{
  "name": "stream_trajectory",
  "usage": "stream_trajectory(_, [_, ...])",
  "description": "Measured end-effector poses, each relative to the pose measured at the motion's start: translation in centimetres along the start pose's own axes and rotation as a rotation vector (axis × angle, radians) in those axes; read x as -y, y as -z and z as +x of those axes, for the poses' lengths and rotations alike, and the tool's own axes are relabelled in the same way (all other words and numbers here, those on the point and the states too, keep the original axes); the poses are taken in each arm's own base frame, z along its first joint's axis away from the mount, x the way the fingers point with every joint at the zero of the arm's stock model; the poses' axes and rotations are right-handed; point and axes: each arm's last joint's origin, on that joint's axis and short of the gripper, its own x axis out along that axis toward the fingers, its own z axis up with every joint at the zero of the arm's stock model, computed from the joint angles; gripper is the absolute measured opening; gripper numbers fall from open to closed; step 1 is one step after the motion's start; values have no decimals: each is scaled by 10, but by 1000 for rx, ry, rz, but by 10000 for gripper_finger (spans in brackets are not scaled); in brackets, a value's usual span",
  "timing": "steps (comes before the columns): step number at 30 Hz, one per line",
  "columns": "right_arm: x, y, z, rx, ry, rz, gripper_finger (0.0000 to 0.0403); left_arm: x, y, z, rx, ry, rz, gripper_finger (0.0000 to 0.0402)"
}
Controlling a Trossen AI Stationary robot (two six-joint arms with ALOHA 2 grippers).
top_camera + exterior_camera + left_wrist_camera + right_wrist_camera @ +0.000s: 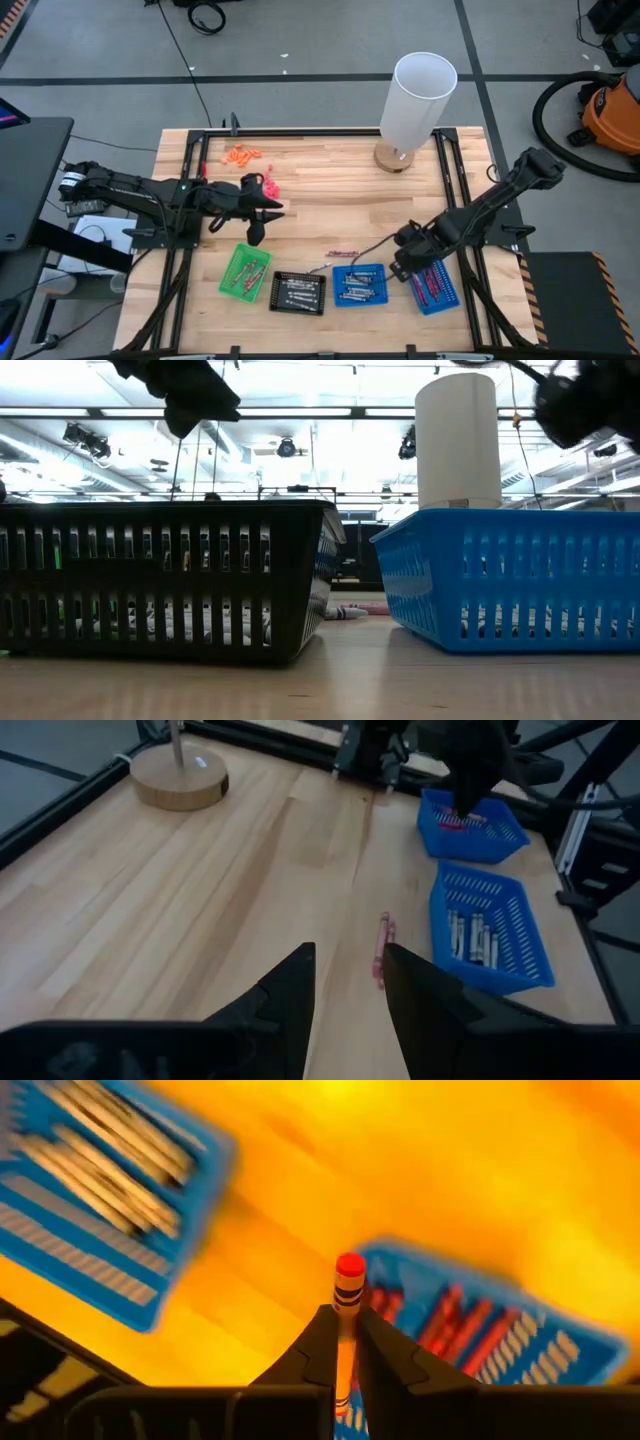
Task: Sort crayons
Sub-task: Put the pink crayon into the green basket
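Four trays [298, 291] line the table's near edge in front of a white cylinder [416, 98].

centre table [330, 205] bare | trays [299, 291] line near edge | lamp [412, 110] far

I see two arms [150, 190], both matte black, built from angular jointed links. Each gripper [350, 985] has two flat dark fingers [318, 1345] that narrow toward the tips. Thin black cables run along them.
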Motion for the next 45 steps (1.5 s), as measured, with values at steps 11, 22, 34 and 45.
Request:
stream_trajectory(11, [-19,-38,-37,288,-114,-112,31,15,0,25,52,54,-56,130])
stream_trajectory(22, [-40,-87,-65,573,-323,-289,31,29,-1,50,121,146,-168,130])
stream_trajectory(34, [-51,-131,-100,926,-536,-389,31,21,-13,50,205,147,-252,130])
stream_trajectory(45, [-49,-145,-111,1023,-570,-456,31,15,-21,50,268,144,-292,130])
